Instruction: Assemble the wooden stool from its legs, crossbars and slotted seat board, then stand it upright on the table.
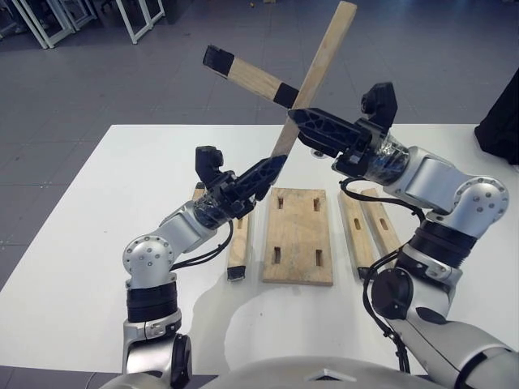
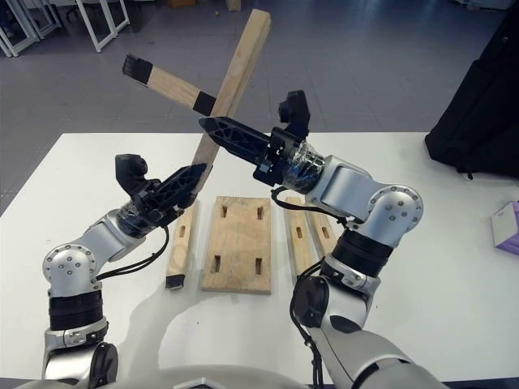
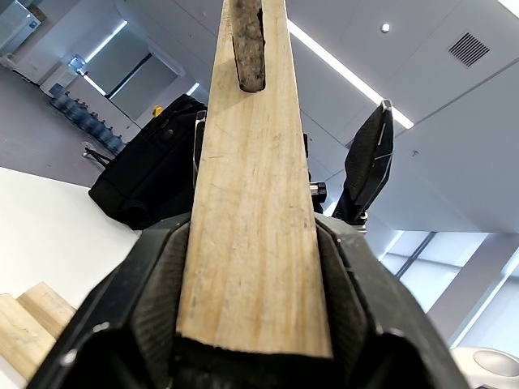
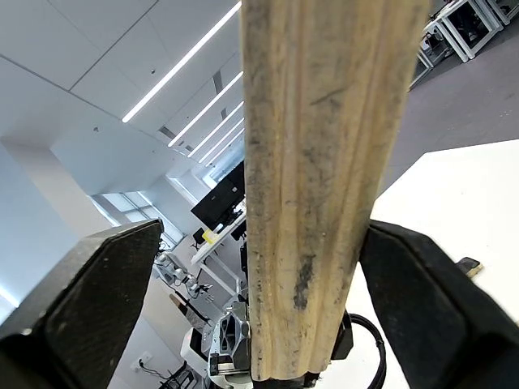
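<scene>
Jaws clamped on the left only: my left gripper (image 1: 280,162) holds the leg (image 1: 324,57), pointing 1 o'clock; my right gripper (image 1: 293,113) is open by the crossbar (image 1: 251,77), pointing 10 o'clock. They cross above the seat board (image 1: 298,235), seemingly at the leg's slot.

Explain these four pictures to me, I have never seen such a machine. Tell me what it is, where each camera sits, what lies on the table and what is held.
This is a humanoid robot with two arms, each ending in a two-fingered tool. The two wide pictures come from a pair of cameras on its head, looking down over its arms. The two close pictures come from cameras on its wrists. On the white table lie the slotted seat board, two wooden bars to its left and two more bars to its right. The left tool grips the lower end of a long plain bar, raised and tilted. The right tool is open by a black-tipped bar. The two raised bars cross in the air.
</scene>
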You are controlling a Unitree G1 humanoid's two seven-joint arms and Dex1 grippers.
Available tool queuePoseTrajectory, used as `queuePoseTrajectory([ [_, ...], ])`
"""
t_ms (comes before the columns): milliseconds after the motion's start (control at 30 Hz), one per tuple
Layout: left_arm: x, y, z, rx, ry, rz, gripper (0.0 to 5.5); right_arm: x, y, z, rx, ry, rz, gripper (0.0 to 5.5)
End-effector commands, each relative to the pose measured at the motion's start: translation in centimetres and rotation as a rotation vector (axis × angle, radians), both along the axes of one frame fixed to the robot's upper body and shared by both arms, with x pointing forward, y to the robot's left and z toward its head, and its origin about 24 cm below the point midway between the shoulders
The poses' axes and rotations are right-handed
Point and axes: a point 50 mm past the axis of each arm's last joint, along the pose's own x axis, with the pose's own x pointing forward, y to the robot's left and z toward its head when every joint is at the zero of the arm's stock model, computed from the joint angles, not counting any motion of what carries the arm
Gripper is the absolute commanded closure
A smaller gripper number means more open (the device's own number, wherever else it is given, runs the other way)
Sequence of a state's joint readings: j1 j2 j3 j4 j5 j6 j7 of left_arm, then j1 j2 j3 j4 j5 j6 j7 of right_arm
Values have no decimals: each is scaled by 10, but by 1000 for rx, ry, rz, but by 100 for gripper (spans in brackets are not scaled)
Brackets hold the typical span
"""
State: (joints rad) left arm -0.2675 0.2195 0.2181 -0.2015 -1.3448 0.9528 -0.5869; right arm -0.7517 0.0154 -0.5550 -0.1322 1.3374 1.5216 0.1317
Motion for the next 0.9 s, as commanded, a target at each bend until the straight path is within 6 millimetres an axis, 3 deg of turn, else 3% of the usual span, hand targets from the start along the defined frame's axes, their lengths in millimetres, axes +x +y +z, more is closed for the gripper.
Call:
queuePoseTrajectory([
  [33,-11,-6,1,-17,7,-83,345,1,5,-6,-37,20,6,130],
  [133,-13,-4,2,-23,9,-89,345,3,3,-11,-58,38,-13,130],
  [367,-13,-3,-4,9,32,-76,345,-7,2,6,-6,-34,109,266],
  [500,-15,-6,-7,20,39,-91,345,-10,4,5,-9,-27,134,343],
  [767,-14,2,-13,104,40,-38,345,-9,-5,3,-63,-11,124,346],
  [900,-11,20,-4,79,24,35,259,-4,-10,2,-82,-4,80,348],
])
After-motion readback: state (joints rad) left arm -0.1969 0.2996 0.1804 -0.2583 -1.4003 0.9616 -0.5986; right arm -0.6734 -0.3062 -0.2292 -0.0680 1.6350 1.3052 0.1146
